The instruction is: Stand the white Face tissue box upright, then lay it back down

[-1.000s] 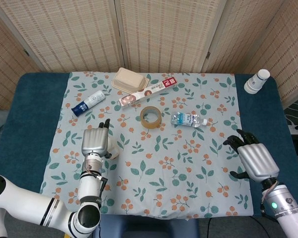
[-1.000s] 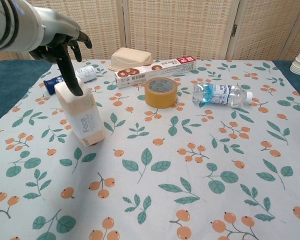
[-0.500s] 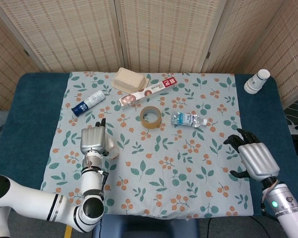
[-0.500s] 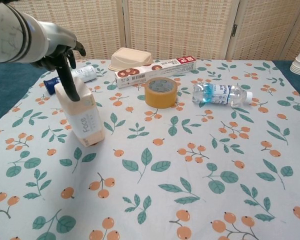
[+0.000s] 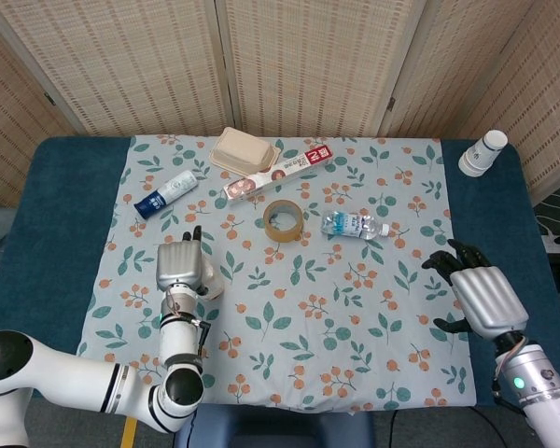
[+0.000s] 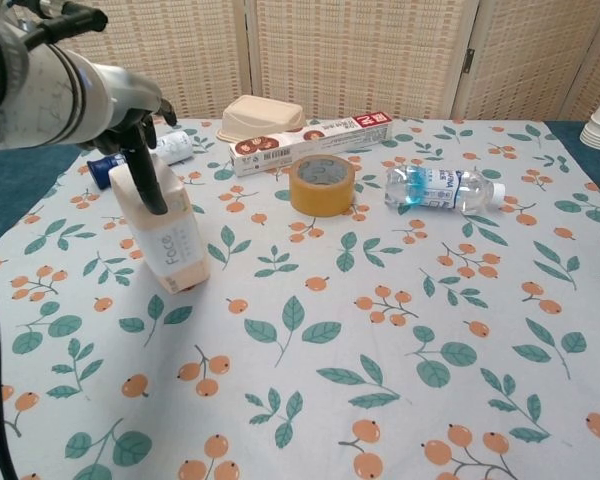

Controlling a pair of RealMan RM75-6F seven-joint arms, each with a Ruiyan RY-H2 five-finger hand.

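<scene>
I have the left hand (image 6: 140,125) on the Face tissue box (image 6: 161,232), fingers (image 6: 148,180) pressing its top as it stands slightly tilted well left of the tape roll (image 6: 322,184), while my right hand (image 5: 478,291) hovers spread, far right.

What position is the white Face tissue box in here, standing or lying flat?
Standing, slightly tilted. In the chest view the Face tissue box rests on a narrow end on the tablecloth, with a finger of the left hand touching its top.
</scene>
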